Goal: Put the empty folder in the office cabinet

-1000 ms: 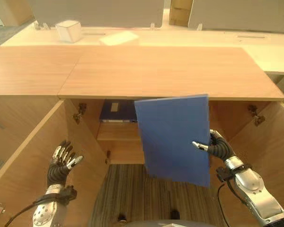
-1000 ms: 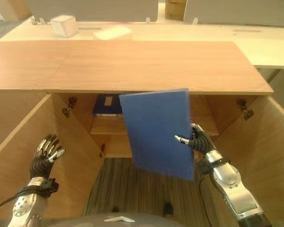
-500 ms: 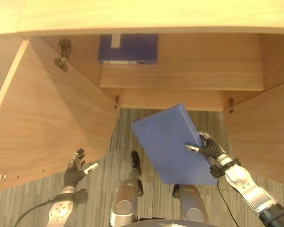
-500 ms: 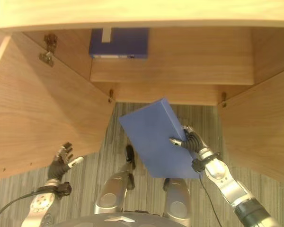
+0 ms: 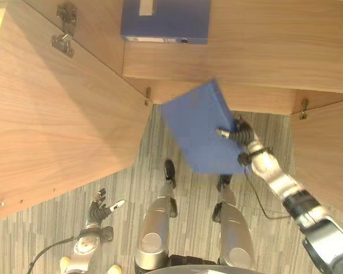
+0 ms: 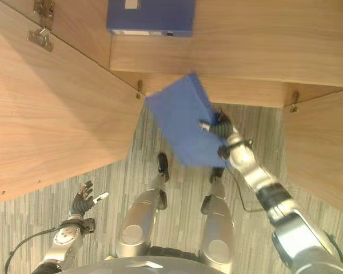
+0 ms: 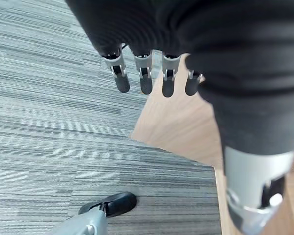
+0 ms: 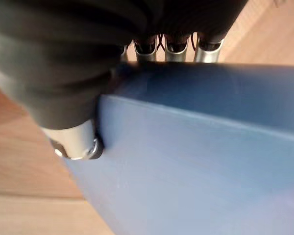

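Observation:
My right hand [image 5: 236,135] is shut on a blue folder [image 5: 201,127], thumb on its broad face and fingers behind its edge. The folder [image 8: 206,161] hangs tilted above the striped carpet, its upper corner just in front of the lower edge of the open wooden cabinet [image 5: 240,57]. A second blue folder [image 5: 164,20] lies on the cabinet's shelf, up and to the left. My left hand [image 5: 99,208] hangs low at the lower left with straight fingers [image 7: 144,78], holding nothing.
The cabinet's left door [image 5: 57,114] stands swung open toward me. The right door [image 5: 326,154] is open at the right edge. Grey striped carpet [image 5: 188,188] lies below.
The camera has tipped further down. My right hand has carried the folder down, closer to the cabinet's lower edge. The left hand stays low and idle.

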`<state>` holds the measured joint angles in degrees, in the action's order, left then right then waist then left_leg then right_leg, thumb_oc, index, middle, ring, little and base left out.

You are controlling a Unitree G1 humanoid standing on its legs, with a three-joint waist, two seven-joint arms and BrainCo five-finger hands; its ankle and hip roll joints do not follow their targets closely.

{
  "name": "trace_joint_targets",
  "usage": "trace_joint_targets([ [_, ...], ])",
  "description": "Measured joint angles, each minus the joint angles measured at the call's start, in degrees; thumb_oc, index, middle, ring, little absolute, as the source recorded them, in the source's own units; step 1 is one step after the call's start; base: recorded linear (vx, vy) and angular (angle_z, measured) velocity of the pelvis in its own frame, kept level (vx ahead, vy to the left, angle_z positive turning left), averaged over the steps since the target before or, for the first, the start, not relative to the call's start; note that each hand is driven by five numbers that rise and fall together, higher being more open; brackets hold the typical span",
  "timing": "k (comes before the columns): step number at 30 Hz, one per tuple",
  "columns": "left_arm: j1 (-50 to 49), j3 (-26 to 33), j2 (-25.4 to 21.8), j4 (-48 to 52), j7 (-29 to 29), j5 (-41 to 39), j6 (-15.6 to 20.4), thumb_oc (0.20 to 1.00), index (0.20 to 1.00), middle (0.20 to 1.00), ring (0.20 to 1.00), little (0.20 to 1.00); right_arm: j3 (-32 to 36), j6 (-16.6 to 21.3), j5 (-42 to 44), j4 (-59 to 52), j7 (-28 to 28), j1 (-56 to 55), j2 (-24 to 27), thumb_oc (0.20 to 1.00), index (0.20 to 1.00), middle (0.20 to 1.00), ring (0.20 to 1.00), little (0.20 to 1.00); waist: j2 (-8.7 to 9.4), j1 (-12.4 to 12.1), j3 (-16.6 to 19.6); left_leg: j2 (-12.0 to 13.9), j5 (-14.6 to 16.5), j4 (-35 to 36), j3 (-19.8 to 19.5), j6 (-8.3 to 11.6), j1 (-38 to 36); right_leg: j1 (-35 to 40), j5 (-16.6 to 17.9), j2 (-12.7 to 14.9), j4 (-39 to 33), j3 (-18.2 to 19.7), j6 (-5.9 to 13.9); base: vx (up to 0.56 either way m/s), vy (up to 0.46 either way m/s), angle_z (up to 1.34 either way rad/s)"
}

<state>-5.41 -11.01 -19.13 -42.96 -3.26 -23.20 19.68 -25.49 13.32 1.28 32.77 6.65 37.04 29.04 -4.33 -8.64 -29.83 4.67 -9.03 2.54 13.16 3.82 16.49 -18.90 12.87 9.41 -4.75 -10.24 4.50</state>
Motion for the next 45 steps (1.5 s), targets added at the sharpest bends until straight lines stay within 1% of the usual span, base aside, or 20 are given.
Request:
trace_joint_targets([
  [2,0.87,-2.83,-0.23,-2.04,0.38,1.72,-0.88,1.000,1.000,1.000,1.000,1.000,5.65,-0.47,2.87,4.77,4.84,5.98,-0.43,0.200,0.200,0.200,0.200,0.200,-0.68,-1.63,-0.25,-1.42,0.24,-0.36,-0.40,-0.73,0.21,-0.19,0.14,1.58,0.75,-0.21,0.29,-0.01,0.185,0.20],
  [5,1.84,-4.53,-0.50,-2.97,1.10,2.24,-1.38,1.000,1.000,1.000,1.000,1.000,10.15,-0.57,9.19,9.05,8.58,11.15,-1.01,0.200,0.200,0.200,0.200,0.200,-1.78,-1.45,-0.64,-3.67,1.57,-3.52,-1.31,-2.83,0.50,-0.96,-2.33,5.05,6.39,-0.55,1.07,0.00,0.066,0.28],
  [8,4.49,-4.76,-2.11,-3.75,2.05,2.20,-1.40,1.000,1.000,1.000,1.000,1.000,11.49,-0.30,15.63,18.66,10.50,18.51,-1.61,0.200,0.200,0.200,0.200,0.200,-1.87,-1.63,-0.66,-5.42,3.07,-5.18,-1.87,-3.14,1.44,-1.23,-2.44,7.13,6.25,-0.47,1.70,0.15,-0.068,0.22],
  [13,8.15,-4.01,-3.18,-4.57,3.17,2.02,-1.44,1.000,1.000,1.000,1.000,1.000,16.89,0.65,25.24,23.23,13.51,23.85,-2.42,0.200,0.200,0.200,0.200,0.200,-2.50,-1.50,-0.78,-5.68,2.96,-5.49,-4.00,-4.25,3.44,-4.65,-0.95,8.40,4.35,-0.02,4.52,0.19,-0.136,0.04],
  [16,8.41,-3.48,-0.81,-4.24,3.43,2.02,-1.38,1.000,1.000,1.000,1.000,1.000,18.48,0.72,28.93,22.29,14.51,19.22,-1.67,0.200,0.200,0.200,0.200,0.200,-3.26,-0.26,-1.05,-5.06,4.40,-8.18,-6.16,-3.35,3.15,-5.66,-0.42,10.48,-0.48,-0.03,4.88,0.14,-0.242,0.37],
  [17,8.68,-4.44,0.18,-4.14,3.52,2.06,-1.28,1.000,1.000,1.000,1.000,1.000,20.01,1.02,31.85,18.74,15.86,13.11,-1.63,0.200,0.200,0.200,0.200,0.200,-3.17,0.76,-1.01,-3.98,5.68,-9.92,-8.91,-1.50,3.28,-6.05,-0.37,11.00,-0.10,0.36,4.80,0.05,-0.094,0.46],
  [18,8.68,-4.44,0.18,-4.14,3.52,2.06,-1.28,1.000,1.000,1.000,1.000,1.000,20.01,1.02,31.85,18.74,15.86,13.11,-1.63,0.200,0.200,0.200,0.200,0.200,-3.17,0.76,-1.01,-3.98,5.68,-9.92,-8.91,-1.50,3.28,-6.05,-0.37,11.00,-0.10,0.36,4.80,0.14,-0.302,0.96],
  [19,8.69,-5.98,0.08,-4.35,3.50,2.11,-1.36,1.000,1.000,1.000,1.000,1.000,21.57,2.17,33.66,16.47,16.56,9.18,-1.71,0.200,0.200,0.200,0.200,0.200,-3.05,1.39,-0.95,-2.78,6.63,-11.00,-11.08,0.04,4.23,-6.61,-1.25,10.75,2.85,0.54,4.32,0.20,-0.372,0.89],
  [20,8.38,-6.37,0.62,-5.07,3.77,2.12,-1.41,1.000,1.000,1.000,1.000,1.000,22.57,2.63,33.80,16.47,16.66,8.33,-2.03,0.200,0.200,0.200,0.200,0.200,-3.23,1.45,-0.85,-1.21,6.58,-9.48,-12.85,2.21,4.25,-7.76,0.92,10.12,6.36,-0.33,4.31,0.20,-0.372,0.89],
  [21,8.38,-6.37,0.62,-5.07,3.77,2.12,-1.41,1.000,1.000,1.000,1.000,1.000,22.57,2.63,33.80,16.47,16.66,8.33,-2.03,0.200,0.200,0.200,0.200,0.200,-3.23,1.45,-0.85,-1.21,6.58,-9.48,-12.85,2.21,4.25,-7.76,0.92,10.12,6.36,-0.33,4.31,0.16,-0.229,0.34],
  [22,6.65,-6.62,2.43,-6.87,3.82,2.21,-1.66,1.000,1.000,1.000,1.000,1.000,24.82,2.78,34.19,16.03,16.97,8.87,-4.52,0.200,0.200,0.200,0.200,0.200,-4.62,1.47,-0.17,2.31,7.37,-5.27,-13.70,3.00,2.93,-9.19,0.17,6.91,8.04,-4.17,3.06,0.06,-0.065,-0.05],
  [23,6.65,-6.62,2.43,-6.87,3.82,2.21,-1.66,1.000,1.000,1.000,1.000,1.000,24.82,2.78,34.19,16.03,16.97,8.87,-4.52,0.200,0.200,0.200,0.200,0.200,-4.62,1.47,-0.17,2.31,7.37,-5.27,-13.70,3.00,2.93,-9.19,0.17,6.91,8.04,-4.17,3.06,0.14,-0.141,-0.36],
  [24,3.57,-7.49,4.86,-8.28,3.74,2.28,-2.13,1.000,1.000,1.000,1.000,1.000,28.04,2.79,36.03,15.84,18.24,10.05,-4.79,0.200,0.200,0.200,0.200,0.200,-5.66,0.43,0.02,5.31,7.54,-4.46,-14.10,2.36,1.04,-9.13,-0.95,2.77,8.12,-5.53,0.15,0.17,-0.138,-0.50],
  [27,-0.43,-9.91,8.47,-8.48,3.76,2.34,-2.92,1.000,1.000,1.000,1.000,1.000,29.84,5.26,35.94,13.93,24.38,15.06,-2.91,0.200,0.200,0.200,0.200,0.200,-8.55,2.40,1.99,6.28,5.93,-1.14,-12.58,1.62,-2.78,-9.14,-1.56,-0.11,7.72,-6.11,-1.43,0.17,-0.088,-0.45],
  [28,-0.35,-11.50,9.11,-7.78,3.73,2.35,-3.06,1.000,1.000,1.000,1.000,1.000,29.93,6.89,35.96,14.26,25.86,17.38,-1.49,0.200,0.200,0.200,0.200,0.200,-9.66,2.55,2.77,6.31,4.84,-0.16,-11.44,2.27,-3.28,-9.14,-0.95,-0.36,6.81,-5.84,-2.38,0.13,-0.031,-0.23],
  [31,0.59,-11.98,9.09,-5.71,3.86,2.37,-2.36,1.000,1.000,1.000,1.000,1.000,27.62,8.48,36.74,21.48,28.90,27.03,0.84,0.200,0.200,0.200,0.200,0.200,-13.11,2.35,5.86,5.97,3.51,1.87,-9.16,4.30,-3.71,-8.92,0.78,-0.54,4.08,-5.22,-1.85,0.05,-0.006,-0.14],
  [35,1.13,-12.15,8.28,-5.28,3.96,2.39,-1.82,1.000,1.000,1.000,1.000,1.000,27.63,9.16,41.08,25.36,30.42,27.98,0.79,0.200,0.200,0.200,0.200,0.200,-13.45,1.50,7.31,4.50,3.45,1.86,-8.96,4.38,-3.15,-8.95,1.52,0.84,3.74,-5.30,-1.97,0.04,0.006,0.13],
  [37,1.27,-12.91,8.14,-5.30,3.98,2.39,-2.01,1.000,1.000,1.000,1.000,1.000,27.71,8.79,44.69,33.73,30.56,32.57,4.24,0.200,0.200,0.200,0.200,0.200,-13.41,0.07,7.33,3.41,3.52,1.85,-9.38,4.44,-2.62,-8.99,2.16,2.00,3.40,-5.40,-1.28,0.03,-0.001,0.20],
  [40,1.21,-14.44,6.40,-5.41,4.01,2.40,-2.29,1.000,1.000,1.000,1.000,1.000,27.75,8.73,49.47,39.22,30.21,36.14,7.25,0.200,0.200,0.200,0.200,0.200,-12.55,-1.28,7.97,2.20,3.58,1.85,-10.27,4.45,-0.85,-9.36,3.43,3.22,1.81,-5.97,-0.73,0.02,-0.003,0.20],
  [45,1.23,-14.42,4.50,-5.53,4.26,2.38,-3.02,1.000,1.000,1.000,1.000,1.000,27.34,8.65,55.98,42.02,29.45,37.77,6.66,0.200,0.200,0.200,0.200,0.200,-11.30,-3.00,9.46,1.73,3.56,1.88,-10.74,4.45,0.82,-10.70,3.92,3.88,1.49,-6.07,-0.76,0.00,-0.002,0.04],
])
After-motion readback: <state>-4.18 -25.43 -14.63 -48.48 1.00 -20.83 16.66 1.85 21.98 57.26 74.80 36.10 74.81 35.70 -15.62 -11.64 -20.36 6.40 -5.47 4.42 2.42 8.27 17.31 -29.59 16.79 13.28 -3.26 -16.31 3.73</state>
